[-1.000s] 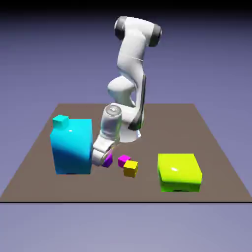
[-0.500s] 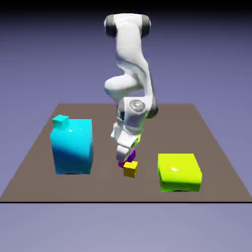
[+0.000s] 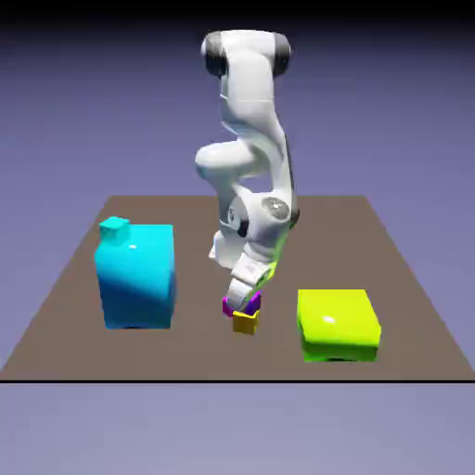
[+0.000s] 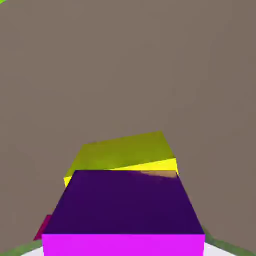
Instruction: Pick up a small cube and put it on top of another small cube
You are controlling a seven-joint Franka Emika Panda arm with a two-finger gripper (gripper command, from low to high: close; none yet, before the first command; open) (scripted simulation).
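So we've got the purple cube (image 4: 127, 202) right between the jaws (image 4: 124, 245), and the yellow cube (image 3: 245, 324) is the one it's meant to end up on. From the exterior view, purple looks to be sitting on yellow or just above it, but honestly we can't tell if they're touching.

The bit we'd look at is how the two line up. In the hand view yellow pokes out past purple's upper edge, and its edges run at a slight slant to purple's, so they aren't quite square to each other. Neither has a long axis to worry about, both being cubes, so we'd care more about purple's middle being over yellow's than about that little twist.

As for the jaws, they're on either side of purple, but we can't tell if they're pinching it or have let go, or how wide the gap is. If purple is resting properly, our guess is the next move is just backing off straight up. If it isn't, it needs to settle down first. Any sideways nudge could drag it off. Also, the pink cube (image 3: 228, 305) is right beside the pair, so we'd watch for a finger clipping it.
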